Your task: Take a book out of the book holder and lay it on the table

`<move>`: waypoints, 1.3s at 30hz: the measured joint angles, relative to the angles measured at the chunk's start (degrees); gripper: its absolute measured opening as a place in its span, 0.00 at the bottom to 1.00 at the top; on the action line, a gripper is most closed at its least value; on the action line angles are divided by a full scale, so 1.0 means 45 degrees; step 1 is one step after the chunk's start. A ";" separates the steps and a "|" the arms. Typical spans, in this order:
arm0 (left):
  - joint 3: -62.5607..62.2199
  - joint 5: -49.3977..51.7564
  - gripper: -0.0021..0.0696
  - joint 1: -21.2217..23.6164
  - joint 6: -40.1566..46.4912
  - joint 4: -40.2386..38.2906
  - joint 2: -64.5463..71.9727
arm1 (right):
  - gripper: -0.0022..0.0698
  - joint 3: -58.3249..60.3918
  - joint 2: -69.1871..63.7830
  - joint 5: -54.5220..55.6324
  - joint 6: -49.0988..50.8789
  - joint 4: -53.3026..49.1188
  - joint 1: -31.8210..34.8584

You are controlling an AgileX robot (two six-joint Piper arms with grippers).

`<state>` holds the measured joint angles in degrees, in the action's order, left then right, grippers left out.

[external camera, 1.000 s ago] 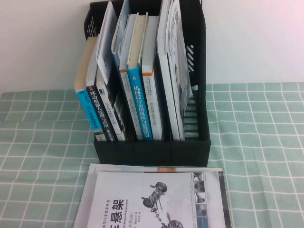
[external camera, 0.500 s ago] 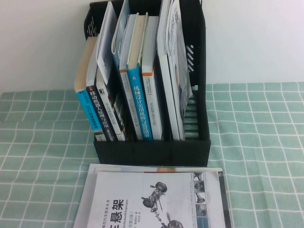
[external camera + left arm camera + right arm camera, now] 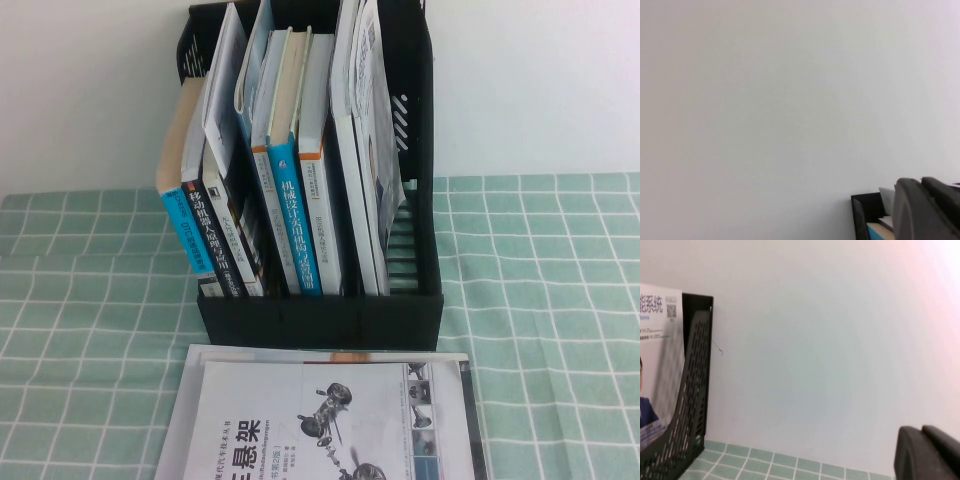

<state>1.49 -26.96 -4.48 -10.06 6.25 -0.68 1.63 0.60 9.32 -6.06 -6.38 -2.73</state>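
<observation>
Task not started, judging by the layout: the book (image 3: 372, 150) stands upright in the holder (image 3: 320, 315), in the rightmost occupied slot, leaning against the books to its left; its cover with the QR code and the blue-suited man shows in the right wrist view. Other books fill the slots to its left. A different white book with a suspension drawing (image 3: 325, 420) lies flat on the counter (image 3: 540, 300) just in front of the holder. Neither arm shows in the high view. Right tool (image 3: 930, 452) sits to the right of the holder, well above the counter, fingers pressed together, holding nothing. Left tool (image 3: 927, 210) is to the left of the holder near its top, facing the wall; closed and empty. Left to do: reach in, grip the book, lift it clear, lay it flat on open counter.
</observation>
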 joint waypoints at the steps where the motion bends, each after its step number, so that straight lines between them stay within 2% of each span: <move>1: 0.0000 -0.0109 0.03 0.0000 0.0000 0.0000 0.0000 | 0.03 0.0000 0.0000 0.0062 0.0000 0.0000 0.0000; 20: -0.0058 -0.0433 0.03 0.0000 0.0299 0.0330 0.0000 | 0.03 0.0000 0.0000 0.1811 -0.0385 0.0260 0.0000; 24: -0.1291 0.1195 0.03 0.0000 -0.0305 0.0944 0.0000 | 0.03 -0.0459 0.0000 0.1714 -0.0967 0.0317 0.0000; 28: -0.3203 0.3941 0.03 0.0000 -0.2100 0.1020 0.0096 | 0.03 -0.1986 0.0000 -0.0379 -0.1970 0.0341 0.0000; 31: -0.4250 0.4917 0.03 0.0000 -0.2450 0.1115 0.0703 | 0.03 -0.3206 0.0000 -0.1929 -0.2816 0.0341 0.0000; 35: -0.4553 0.3789 0.03 0.0000 -0.2130 0.1924 0.1757 | 0.03 -0.4162 -0.0128 -0.3003 -0.3163 0.0341 0.0000; 39: -0.4718 0.1640 0.03 0.0000 -0.2151 0.2827 0.3057 | 0.03 -0.4430 -0.0786 -0.2248 -0.3387 0.0341 0.0000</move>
<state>-19.74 -19.58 -4.48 -19.74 18.97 13.08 -18.31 -2.94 -0.80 -21.30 -4.85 -2.73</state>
